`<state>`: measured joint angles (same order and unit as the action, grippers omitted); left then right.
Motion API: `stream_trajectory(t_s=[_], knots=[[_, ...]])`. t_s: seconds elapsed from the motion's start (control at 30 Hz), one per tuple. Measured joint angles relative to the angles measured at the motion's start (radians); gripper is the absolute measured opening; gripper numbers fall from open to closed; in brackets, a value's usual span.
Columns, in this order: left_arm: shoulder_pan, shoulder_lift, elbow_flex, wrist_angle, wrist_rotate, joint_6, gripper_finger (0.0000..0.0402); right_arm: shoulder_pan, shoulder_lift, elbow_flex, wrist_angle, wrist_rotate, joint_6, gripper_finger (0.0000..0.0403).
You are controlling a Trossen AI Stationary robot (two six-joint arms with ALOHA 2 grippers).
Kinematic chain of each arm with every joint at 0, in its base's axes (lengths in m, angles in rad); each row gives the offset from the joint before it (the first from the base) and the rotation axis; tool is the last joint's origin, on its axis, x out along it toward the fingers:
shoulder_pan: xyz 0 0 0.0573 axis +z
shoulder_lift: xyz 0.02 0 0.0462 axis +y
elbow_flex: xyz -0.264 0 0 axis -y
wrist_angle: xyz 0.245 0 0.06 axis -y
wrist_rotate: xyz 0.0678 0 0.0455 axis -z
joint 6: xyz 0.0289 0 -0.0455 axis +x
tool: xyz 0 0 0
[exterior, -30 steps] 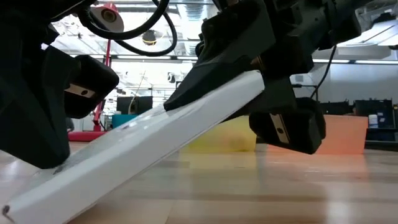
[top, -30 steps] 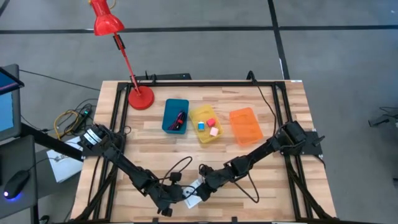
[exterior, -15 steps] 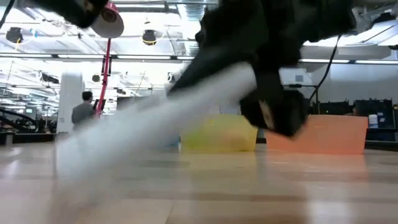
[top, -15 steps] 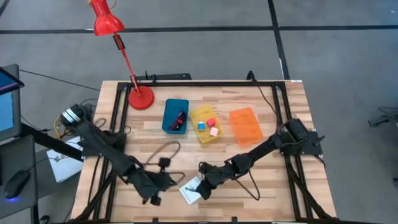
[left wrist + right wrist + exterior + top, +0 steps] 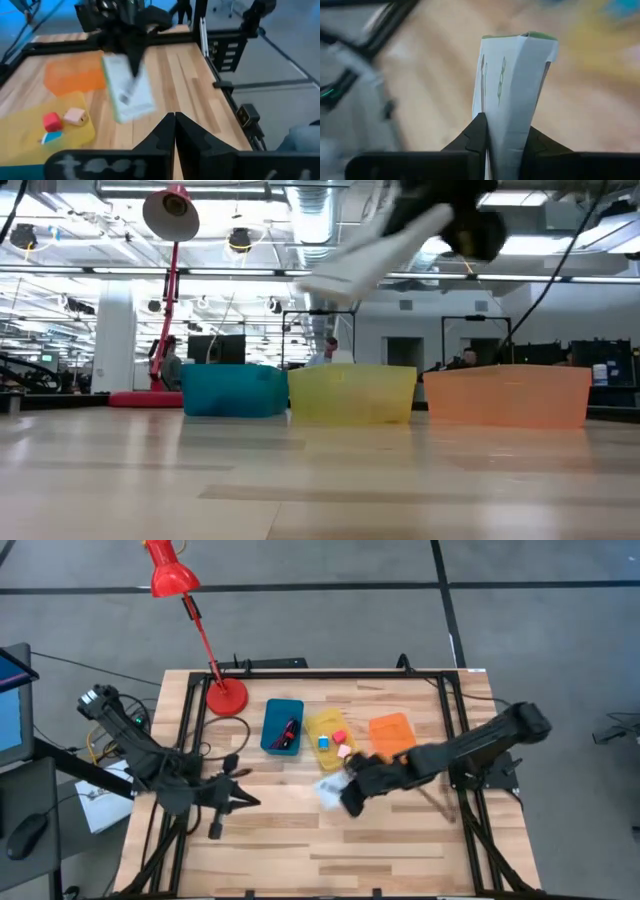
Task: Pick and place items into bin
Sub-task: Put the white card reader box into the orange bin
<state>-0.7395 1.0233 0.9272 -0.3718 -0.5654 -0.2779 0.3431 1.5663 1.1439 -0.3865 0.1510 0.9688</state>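
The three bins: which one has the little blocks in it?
The yellow bin, the middle one, holds the little blocks. The blue bin holds a dark red cord, and the orange bin looks empty.

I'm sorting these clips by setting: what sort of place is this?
Probably a robotics lab or workshop in a large open industrial hall. The wooden table sits on grey floor, a red desk lamp stands on it, and the low view shows exposed ceiling ducts with people at distant workstations.

White card aloft, the rest already binned.
My white card [image 5: 331, 791] hangs tilted above the table's middle; dark red cord [image 5: 288, 730] lies in the blue bin [image 5: 270, 726]; red [image 5: 339, 736], pink [image 5: 344, 751] and light-blue [image 5: 324, 741] blocks sit in the yellow bin [image 5: 318, 758].
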Motion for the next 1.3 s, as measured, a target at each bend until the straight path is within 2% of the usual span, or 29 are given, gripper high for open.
stream_trajectory(t_s=[0.1, 0.2, 0.3, 0.37, 0.43, 0.57, 0.7, 0.93, 1.07, 1.2, 1.3], knots=[[0.0, -0.032, 0.0, -0.011, -0.003, 0.001, 0.0, 0.001, -0.118, 0.001, -0.222, 0.164, 0.037, 0.0047], [0.0, -0.038, 0.0, -0.025, -0.006, 0.002, 0.0, 0.003, -0.218, 0.001, -0.43, 0.324, 0.14, 0.0047], [0.0, -0.03, 0.0, -0.057, -0.014, 0.002, 0.0, 0.003, -0.292, 0.001, -0.62, 0.447, 0.271, 0.0048], [0.0, -0.018, 0.0, -0.079, -0.024, 0.001, 0.0, -0.001, -0.324, 0.001, -0.734, 0.49, 0.356, 0.0048], [0.0, -0.007, 0.0, -0.098, -0.027, -0.001, 0.0, -0.013, -0.341, 0.001, -0.812, 0.485, 0.418, 0.0048], [0.0, 0.016, 0.0, -0.114, -0.036, -0.002, 0.0, -0.051, -0.328, 0.001, -0.941, 0.403, 0.511, 0.0048], [0.0, 0.036, 0.0, -0.111, -0.06, -0.003, 0.0, -0.093, -0.283, 0.0, -1.018, 0.342, 0.52, 0.0048], [0.0, 0.052, 0.001, -0.111, -0.053, -0.025, 0.0, -0.197, -0.196, -0.006, -1.002, 0.227, 0.403, 0.0048], [0.0, 0.052, 0.001, -0.109, -0.05, -0.072, 0.0, -0.269, -0.154, -0.006, -0.927, 0.179, 0.258, 0.0047], [0.0, 0.051, 0.001, -0.109, -0.047, -0.072, 0.0, -0.378, -0.163, -0.006, -0.897, 0.134, 0.105, 0.0047], [0.0, 0.051, 0.001, -0.109, -0.045, -0.071, 0.0, -0.485, -0.219, -0.006, -0.898, 0.113, 0.019, 0.0047]])
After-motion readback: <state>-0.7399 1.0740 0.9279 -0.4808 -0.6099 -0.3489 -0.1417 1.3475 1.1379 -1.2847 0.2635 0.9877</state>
